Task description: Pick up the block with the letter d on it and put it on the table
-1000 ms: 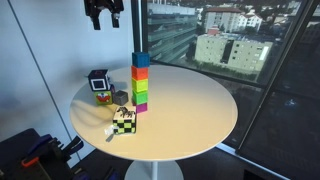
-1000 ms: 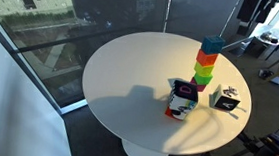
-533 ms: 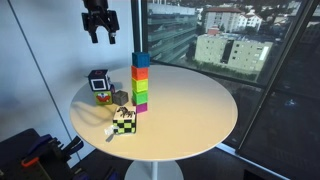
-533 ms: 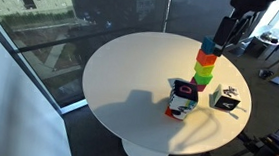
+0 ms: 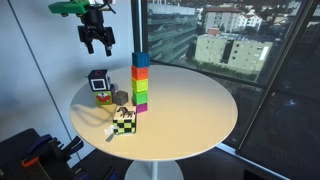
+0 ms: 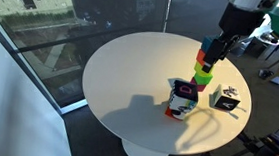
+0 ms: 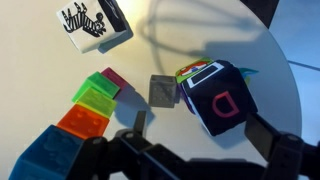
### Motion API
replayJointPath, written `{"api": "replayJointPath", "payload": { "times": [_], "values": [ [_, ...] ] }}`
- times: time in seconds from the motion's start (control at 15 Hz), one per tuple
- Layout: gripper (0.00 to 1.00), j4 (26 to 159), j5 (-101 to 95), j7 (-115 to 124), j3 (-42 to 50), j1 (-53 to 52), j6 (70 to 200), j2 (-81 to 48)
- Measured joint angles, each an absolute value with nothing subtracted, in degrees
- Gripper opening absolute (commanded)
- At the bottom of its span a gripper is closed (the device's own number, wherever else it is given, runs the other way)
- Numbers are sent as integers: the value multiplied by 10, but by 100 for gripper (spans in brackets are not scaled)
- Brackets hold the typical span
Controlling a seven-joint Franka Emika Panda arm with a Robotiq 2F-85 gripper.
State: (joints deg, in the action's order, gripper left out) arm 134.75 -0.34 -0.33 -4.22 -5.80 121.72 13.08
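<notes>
The block with the letter d [image 7: 222, 100] is a dark cube with a red D on its top face. It sits on top of a red-green-yellow cube [image 5: 102, 98] near the table edge, in both exterior views [image 5: 98, 79] [image 6: 185, 90]. My gripper [image 5: 97, 42] is open and empty and hangs well above the block. It also shows in an exterior view [image 6: 213, 51]. In the wrist view its two fingers [image 7: 200, 122] straddle the block from above. The round cream table [image 5: 190, 110] carries everything.
A tall tower of coloured cubes [image 5: 140, 80] stands right beside the block, close to the gripper's path [image 6: 205, 68]. A small grey cube [image 7: 160, 90] lies between tower and block. A black-and-lime checkered cube [image 5: 123, 122] lies near the table edge. Glass windows stand on one side of the table.
The gripper has come down from the top of the picture towards the block and now hangs lower over it, still open. The blocks have not moved.
</notes>
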Motion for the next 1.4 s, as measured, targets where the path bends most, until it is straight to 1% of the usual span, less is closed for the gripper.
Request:
{"api": "replayJointPath", "payload": {
  "times": [0.73,1.4],
  "values": [
    [100,1352,-3,-15,-44,-60,1228,128],
    [100,1362,36,-186,-42,-71,1253,108]
  ]
}}
